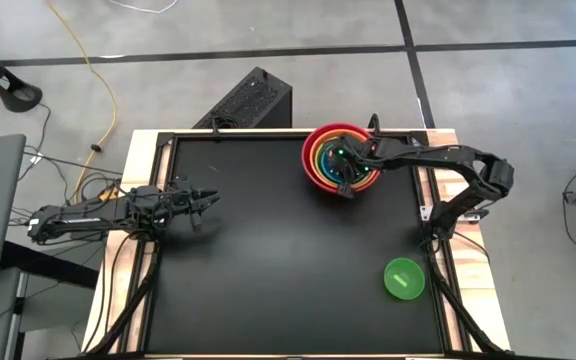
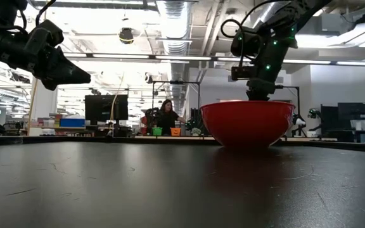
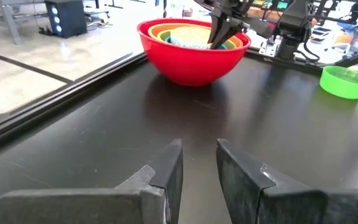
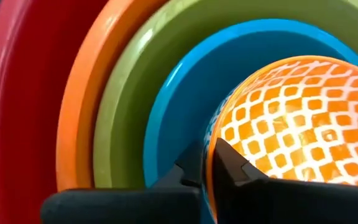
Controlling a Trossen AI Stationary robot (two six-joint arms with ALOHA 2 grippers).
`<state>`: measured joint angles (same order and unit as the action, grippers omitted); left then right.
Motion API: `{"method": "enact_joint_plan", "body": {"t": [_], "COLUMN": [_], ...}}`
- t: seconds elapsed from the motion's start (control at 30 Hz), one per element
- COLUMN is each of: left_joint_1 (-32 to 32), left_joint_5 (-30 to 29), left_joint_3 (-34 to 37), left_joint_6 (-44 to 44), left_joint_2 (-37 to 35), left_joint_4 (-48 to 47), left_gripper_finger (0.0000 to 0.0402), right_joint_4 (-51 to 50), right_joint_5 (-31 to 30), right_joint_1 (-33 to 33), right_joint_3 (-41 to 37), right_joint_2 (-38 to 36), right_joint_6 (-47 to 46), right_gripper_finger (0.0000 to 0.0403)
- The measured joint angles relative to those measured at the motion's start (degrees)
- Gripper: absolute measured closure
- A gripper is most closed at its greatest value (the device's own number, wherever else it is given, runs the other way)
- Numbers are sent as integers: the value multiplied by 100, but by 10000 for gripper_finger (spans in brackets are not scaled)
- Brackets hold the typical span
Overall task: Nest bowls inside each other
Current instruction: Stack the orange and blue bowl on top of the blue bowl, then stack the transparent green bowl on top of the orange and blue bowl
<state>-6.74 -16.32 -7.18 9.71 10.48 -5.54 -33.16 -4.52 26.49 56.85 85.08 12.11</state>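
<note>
A red bowl [image 1: 316, 140] stands near the table's far right. Nested in it are an orange [image 4: 73, 124], a lime green [image 4: 120, 118] and a blue bowl [image 4: 179, 106]. A small bowl [image 4: 291, 118], orange with a pale lattice in the right wrist view, sits inside the blue one. My right gripper [image 4: 211, 155] reaches down into the stack and is shut on this small bowl. A small green bowl [image 1: 403, 278] rests upright on its base near the table's near right. My left gripper [image 1: 211, 200] hovers open at the table's left, touching nothing. My right gripper pinches the small patterned bowl's rim [image 4: 211, 140], one finger [image 4: 188, 173] outside it over the blue bowl and one [image 4: 241, 173] inside. The fingers slant down from above into the stack. Whether the bowl rests on the blue one or hangs, I cannot tell.
A black box [image 1: 253, 100] stands on the floor beyond the table's far edge. The table's raised frame [image 1: 423, 180] runs along the right side beside the stack. A person [image 2: 166, 117] sits far off in the room. Bare black tabletop [image 1: 278, 250] lies between the arms.
</note>
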Motion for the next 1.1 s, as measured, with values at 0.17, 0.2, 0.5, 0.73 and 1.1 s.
{"method": "enact_joint_plan", "body": {"t": [0.17, 0.2, 0.5, 0.73, 1.1], "left_joint_1": [0, 0, 1, 2, 2], "left_joint_5": [0, 0, 0, 2, 2], "left_joint_3": [0, 0, 0, 0, 0], "left_joint_6": [1, 1, 1, 19, 23], "left_joint_2": [0, 0, 1, 0, 0], "left_joint_4": [4, 4, 4, 5, 7], "left_gripper_finger": [315, 315, 315, 315, 315], "right_joint_4": [46, 44, -20, -1031, -3361], "right_joint_5": [1, -3, -403, -628, 1298], "right_joint_1": [42, 51, 56, 37, -876], "right_joint_3": [-2, -2, 146, 977, 2339], "right_joint_2": [-1, -1, -1, -1, -7], "right_joint_6": [-345, -355, -531, -875, -4050], "right_gripper_finger": [342, 335, 284, 244, 226]}}
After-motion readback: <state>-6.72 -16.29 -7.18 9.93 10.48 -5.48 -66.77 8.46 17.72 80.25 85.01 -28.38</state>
